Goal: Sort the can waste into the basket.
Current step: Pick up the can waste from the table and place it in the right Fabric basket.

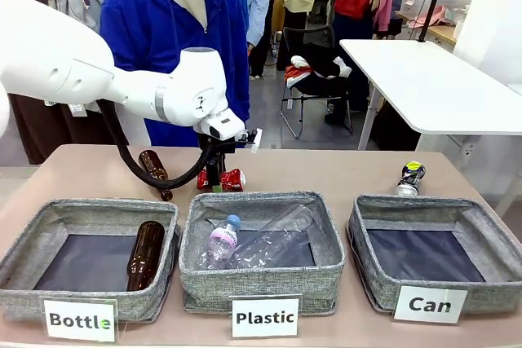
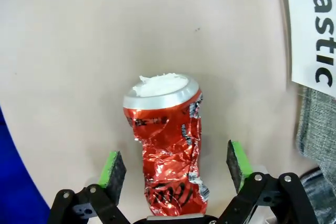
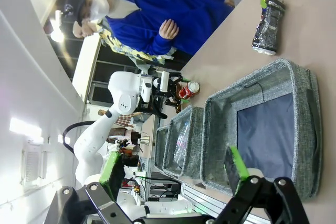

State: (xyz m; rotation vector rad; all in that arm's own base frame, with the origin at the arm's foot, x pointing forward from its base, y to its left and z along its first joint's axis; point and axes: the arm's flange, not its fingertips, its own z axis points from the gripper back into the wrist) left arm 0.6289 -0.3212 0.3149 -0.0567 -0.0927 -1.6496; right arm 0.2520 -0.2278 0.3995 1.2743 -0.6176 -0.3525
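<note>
A crushed red can lies on the table behind the middle basket. In the left wrist view this red can lies between the green pads of my left gripper, which is open, with a gap on each side. The left gripper hangs low over the table beside the can. A black can lies just behind the grey basket signed "Can", whose inside is bare. My right gripper is open and holds nothing; it looks from a distance at that basket and the black can.
The "Plastic" basket holds clear bottles. The "Bottle" basket holds a brown bottle, and another brown bottle lies on the table behind it. A person in a blue jacket stands at the far side.
</note>
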